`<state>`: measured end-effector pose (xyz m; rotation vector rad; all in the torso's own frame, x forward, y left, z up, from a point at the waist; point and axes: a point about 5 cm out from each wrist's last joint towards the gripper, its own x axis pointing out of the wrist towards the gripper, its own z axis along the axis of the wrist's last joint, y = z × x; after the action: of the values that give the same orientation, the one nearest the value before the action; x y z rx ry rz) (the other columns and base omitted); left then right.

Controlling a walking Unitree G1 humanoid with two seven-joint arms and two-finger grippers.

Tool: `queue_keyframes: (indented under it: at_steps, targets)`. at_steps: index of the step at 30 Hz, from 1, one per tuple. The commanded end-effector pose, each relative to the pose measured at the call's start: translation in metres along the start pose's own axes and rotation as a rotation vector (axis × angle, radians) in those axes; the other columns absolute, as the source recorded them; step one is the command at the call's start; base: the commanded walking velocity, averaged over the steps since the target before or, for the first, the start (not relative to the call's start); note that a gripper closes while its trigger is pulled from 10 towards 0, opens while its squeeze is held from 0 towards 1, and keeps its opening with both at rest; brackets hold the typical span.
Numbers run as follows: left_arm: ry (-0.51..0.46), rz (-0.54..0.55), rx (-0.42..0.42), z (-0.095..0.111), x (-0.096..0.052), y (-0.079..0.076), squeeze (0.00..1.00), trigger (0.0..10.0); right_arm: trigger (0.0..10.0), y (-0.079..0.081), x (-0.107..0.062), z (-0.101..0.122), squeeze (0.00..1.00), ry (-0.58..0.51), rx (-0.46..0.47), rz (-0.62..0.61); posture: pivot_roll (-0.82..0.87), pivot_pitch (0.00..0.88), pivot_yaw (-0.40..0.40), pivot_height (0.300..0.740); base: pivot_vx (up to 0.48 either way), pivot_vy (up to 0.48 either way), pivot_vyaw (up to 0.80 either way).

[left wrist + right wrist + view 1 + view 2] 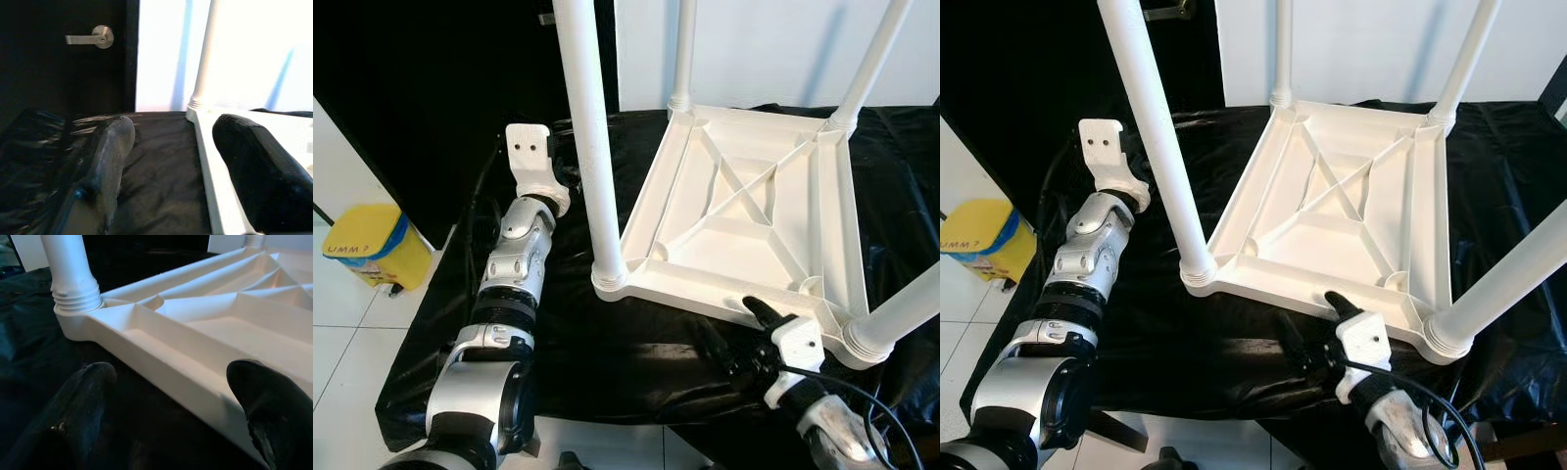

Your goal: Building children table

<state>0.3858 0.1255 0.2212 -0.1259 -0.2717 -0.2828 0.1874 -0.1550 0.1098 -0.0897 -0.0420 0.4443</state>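
Observation:
A white children's table [744,245] lies upside down on a black cloth [607,352]. Its four white legs stand upward: the near-left leg [592,147], the near-right leg [901,313] and two far legs [683,49]. My right gripper [734,328] is open at the table's near rim [186,367], one finger above the rim and one over the cloth before it. My left arm [514,255] reaches along the table's left side. Its gripper [173,132] is open, with nothing held.
A yellow bin [367,245] stands on the white floor to the left. A black door with a silver handle [93,37] is behind the table beside a white wall. The cloth's front edge drops off close to my body.

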Motion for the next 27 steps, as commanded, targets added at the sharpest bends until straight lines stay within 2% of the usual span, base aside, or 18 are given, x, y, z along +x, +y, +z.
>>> queue_keyframes:
  at_steps: [1,2,16,20,27]
  targets:
    - [-0.012,-0.532,-0.024,-0.002,-0.010,-0.038,0.00,10.0,10.0,0.004,-0.011,-0.002,0.00,0.018,0.021,0.035,-0.19,0.064,0.076,0.740,0.000,0.000,0.00]
    - [-0.006,-0.591,-0.053,-0.003,-0.014,-0.045,0.00,10.0,10.0,0.005,-0.016,-0.002,0.00,0.024,0.034,0.039,-0.19,0.068,0.076,0.740,0.000,0.000,0.00]
    - [-0.007,-0.744,-0.163,-0.004,-0.024,-0.063,0.00,10.0,10.0,0.004,-0.027,-0.006,0.00,0.074,0.075,0.038,-0.20,0.078,0.063,0.740,0.000,0.000,0.00]
    - [-0.018,-0.809,-0.229,0.000,-0.033,-0.072,0.00,10.0,10.0,0.002,-0.034,-0.009,0.00,0.113,0.091,0.036,-0.21,0.082,0.055,0.740,0.000,0.000,0.00]
    - [-0.024,-0.861,-0.283,0.004,-0.041,-0.079,0.00,10.0,10.0,-0.001,-0.037,-0.012,0.00,0.140,0.108,0.018,-0.21,0.086,0.047,0.740,0.000,0.000,0.00]
